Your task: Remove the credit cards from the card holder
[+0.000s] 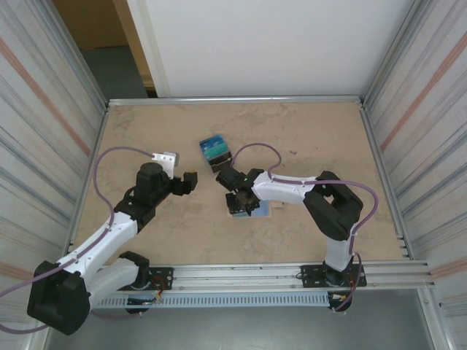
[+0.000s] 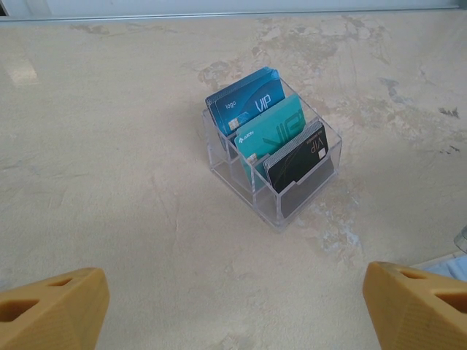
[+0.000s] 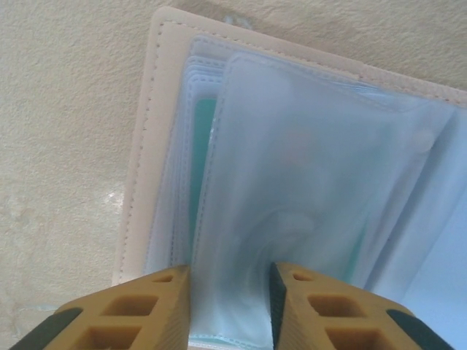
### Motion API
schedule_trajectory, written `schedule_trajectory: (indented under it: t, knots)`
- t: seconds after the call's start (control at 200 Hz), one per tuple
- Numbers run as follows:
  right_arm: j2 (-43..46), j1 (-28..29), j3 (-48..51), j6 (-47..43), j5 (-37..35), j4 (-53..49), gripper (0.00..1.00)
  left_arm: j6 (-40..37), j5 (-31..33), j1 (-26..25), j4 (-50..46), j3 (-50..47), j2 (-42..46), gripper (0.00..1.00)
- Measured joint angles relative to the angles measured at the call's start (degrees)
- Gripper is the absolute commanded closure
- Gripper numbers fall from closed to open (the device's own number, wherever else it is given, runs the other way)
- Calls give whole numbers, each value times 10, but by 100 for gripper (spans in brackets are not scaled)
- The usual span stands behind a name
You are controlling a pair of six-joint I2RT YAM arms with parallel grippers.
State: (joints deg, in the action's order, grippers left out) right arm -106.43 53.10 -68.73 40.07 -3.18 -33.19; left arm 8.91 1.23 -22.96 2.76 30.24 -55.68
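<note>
The card holder [image 3: 146, 146], a beige wallet, lies open on the table with its pale blue plastic sleeves [image 3: 314, 160] fanned out. A teal credit card edge [image 3: 201, 168] shows inside one sleeve. My right gripper [image 3: 230, 306] is closing on the top sleeve, which bulges between the two pads. From above, the right gripper [image 1: 241, 203] points down onto the card holder [image 1: 263, 210] at the table's middle. My left gripper [image 2: 235, 299] stands open and holds nothing, hovering to the left [image 1: 191, 181], well short of the wallet.
A clear plastic box [image 2: 292, 208] stands behind the grippers [image 1: 215, 152]. A blue card [image 2: 248, 102], a teal card [image 2: 276, 131] and a dark card [image 2: 300, 159] stand upright in its slots. Metal walls close the table on the left and right.
</note>
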Motion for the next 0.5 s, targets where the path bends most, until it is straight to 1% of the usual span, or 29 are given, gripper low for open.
schedule_trajectory:
  t: [0.281, 0.336, 0.396, 0.431, 0.501]
  knots:
    - [24, -7, 33, 0, 18, 26, 76, 0, -3, 0, -14, 0, 13, 9]
    - [27, -7, 36, -1, 23, 30, 76, 0, -5, 0, -15, 0, 14, 9]
    - [27, -7, 37, -2, 31, 33, 76, 0, -7, -1, -15, 1, 17, 7]
    - [27, -7, 37, -3, 34, 35, 76, 0, -6, -3, -15, 1, 19, 3]
    - [27, -2, 37, -6, 39, 37, 77, 2, 0, -12, -15, 1, 22, 2]
